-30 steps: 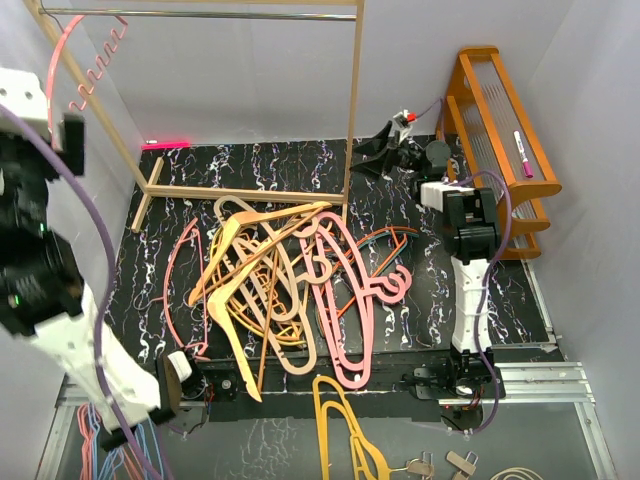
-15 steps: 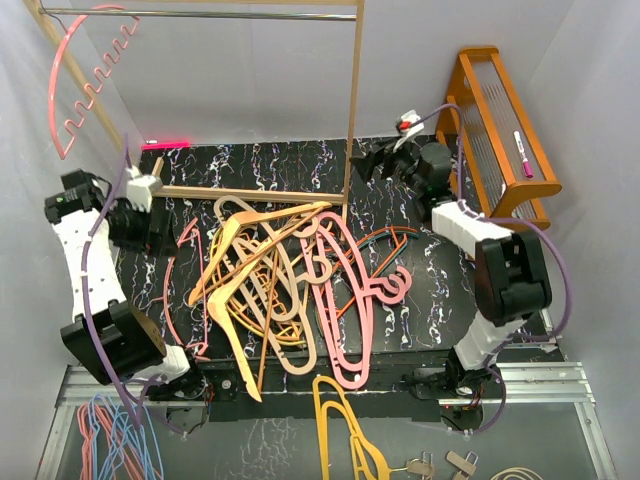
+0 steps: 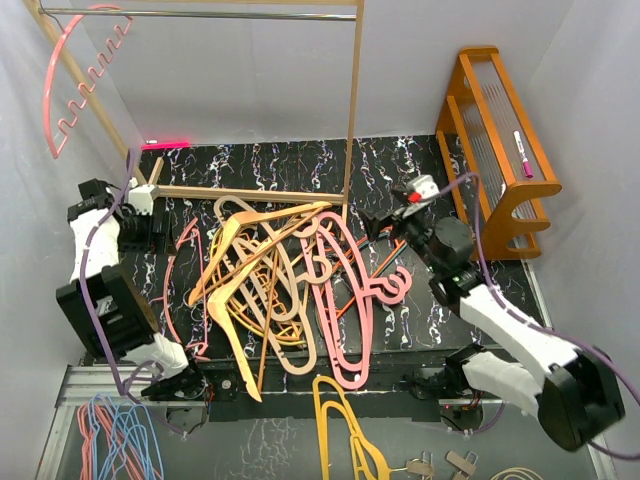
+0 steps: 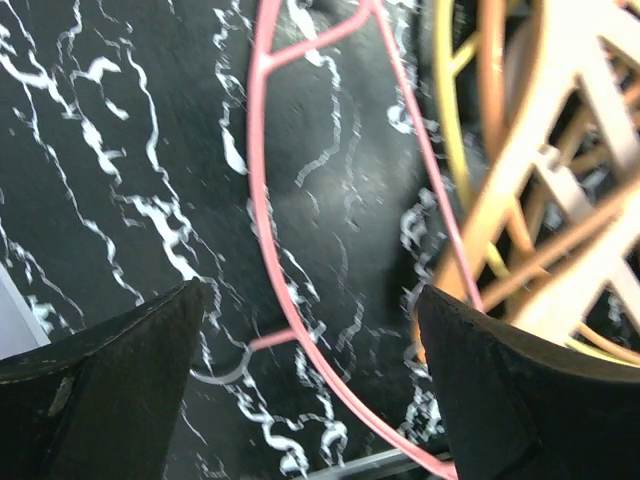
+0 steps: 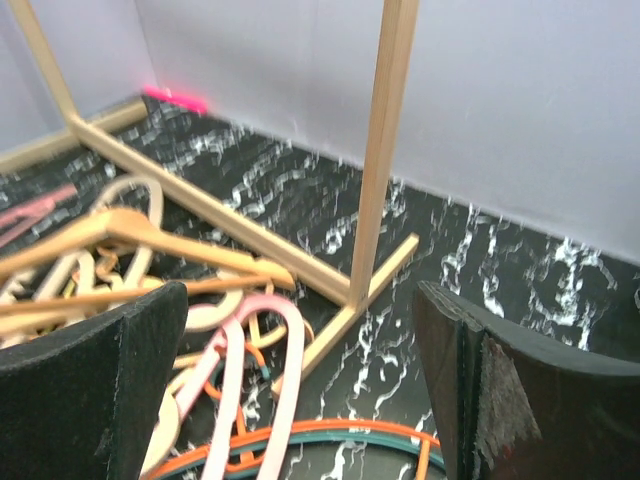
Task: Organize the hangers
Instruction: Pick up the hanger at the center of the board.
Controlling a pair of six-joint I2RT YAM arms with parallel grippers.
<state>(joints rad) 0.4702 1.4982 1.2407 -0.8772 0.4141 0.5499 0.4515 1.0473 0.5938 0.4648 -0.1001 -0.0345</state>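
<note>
Tangled hangers [image 3: 280,290] are lying in a heap on the black marbled mat [image 3: 250,165], just in front of the wooden rack [image 3: 352,100], while one pink wavy hanger [image 3: 75,90] is hanging from the rack's top rail [image 3: 200,14]. The left gripper [image 4: 310,400] is hovering, jaws spread and empty, over a thin pink hanger [image 4: 262,200] at the heap's left edge. The right gripper [image 5: 300,400], likewise spread and empty, is facing the rack from the heap's right side.

Bright even light, soft shadows, hangers [image 4: 520,185] blurred in left wrist view
</note>
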